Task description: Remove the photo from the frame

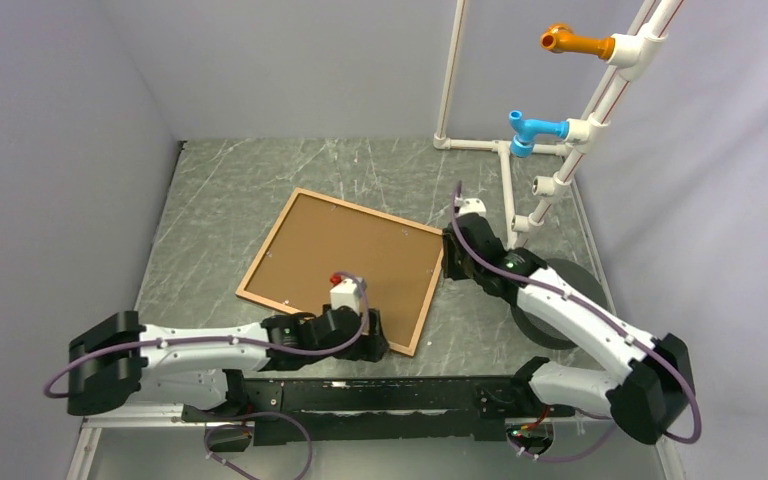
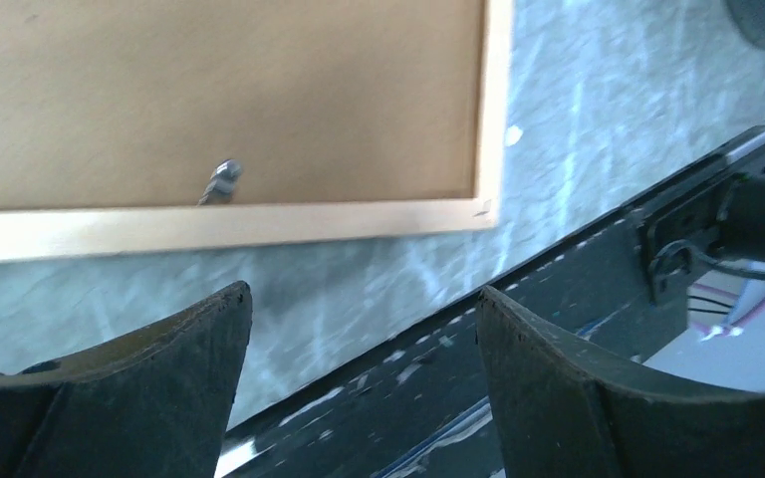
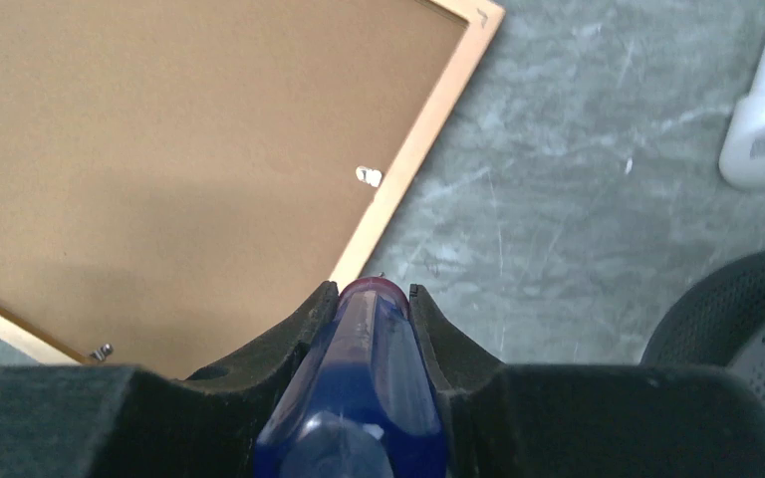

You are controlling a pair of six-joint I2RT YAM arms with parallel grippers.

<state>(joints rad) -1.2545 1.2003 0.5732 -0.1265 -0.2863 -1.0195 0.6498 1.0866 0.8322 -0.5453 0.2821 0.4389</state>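
Observation:
The frame [image 1: 268, 243] lies flat on the table with its back up. Its thin wood border [image 2: 259, 227] surrounds the photo's light-brown backing board [image 1: 345, 255]. The print side is hidden underneath. A small metal tab [image 2: 221, 181] stands on the board near the frame's near edge. My left gripper [image 1: 372, 343] hovers just off that near edge, and its jaws [image 2: 364, 294] are open with nothing between them. My right gripper [image 1: 452, 256] is at the frame's right edge [image 3: 428, 119], shut on a blue-handled tool [image 3: 369, 368] with a reddish tip.
A white pipe rack [image 1: 508, 180] with an orange hook [image 1: 575, 42] and a blue hook [image 1: 535, 130] stands at the back right. A black round mesh bin stands under the right arm. A black rail [image 2: 558, 289] runs along the table's near edge.

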